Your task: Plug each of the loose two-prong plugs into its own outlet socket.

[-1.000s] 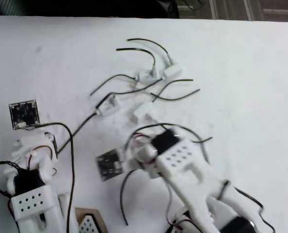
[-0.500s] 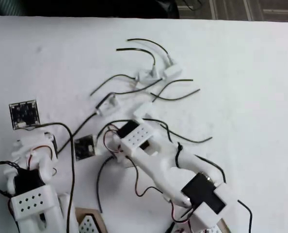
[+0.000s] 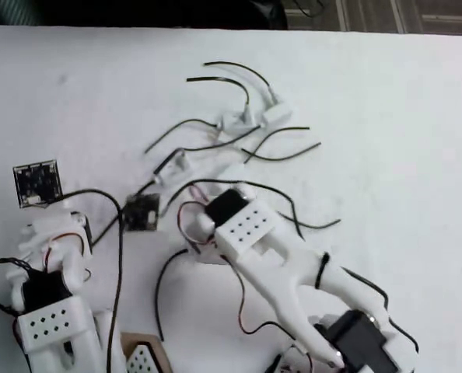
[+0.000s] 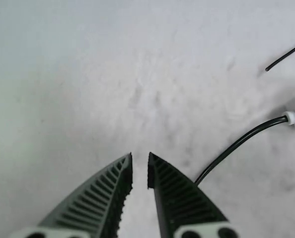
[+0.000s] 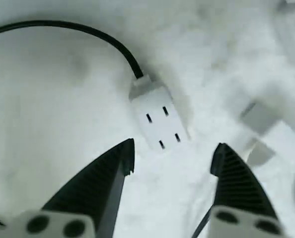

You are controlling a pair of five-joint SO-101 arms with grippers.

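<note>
At the left of the desk (image 3: 386, 116) we see the left arm (image 3: 50, 311) near the front edge, with a black cable (image 3: 120, 264) running beside it. In its wrist view the left jaws are almost closed, with a thin slit between their tips, and they grip nothing. They hang over white desk. A black wire (image 4: 237, 144) ending in a small white tip runs in behind the right-hand jaw.

Toward the middle, the right arm (image 3: 270, 249) lies stretched over the desk, its small camera board (image 3: 141, 211) on its left. In its wrist view the right jaws stand wide open and empty, low over the desk. The white outlet socket (image 5: 160, 119) lies flat just ahead of the gap between them and touches neither tip. We count two pairs of slots on its upper face, all unfilled, and a black cord (image 5: 63, 27) leaves its far end. Just beside the socket lies another white piece (image 5: 264, 121), too blurred for us to name.

Beyond the right arm in the high view, several small white connector bodies (image 3: 239, 120) lie close together, with thin black leads (image 3: 231, 68) curling away from them. One more (image 3: 173, 165) lies a little to their left. We cannot tell plugs from sockets there.
</note>
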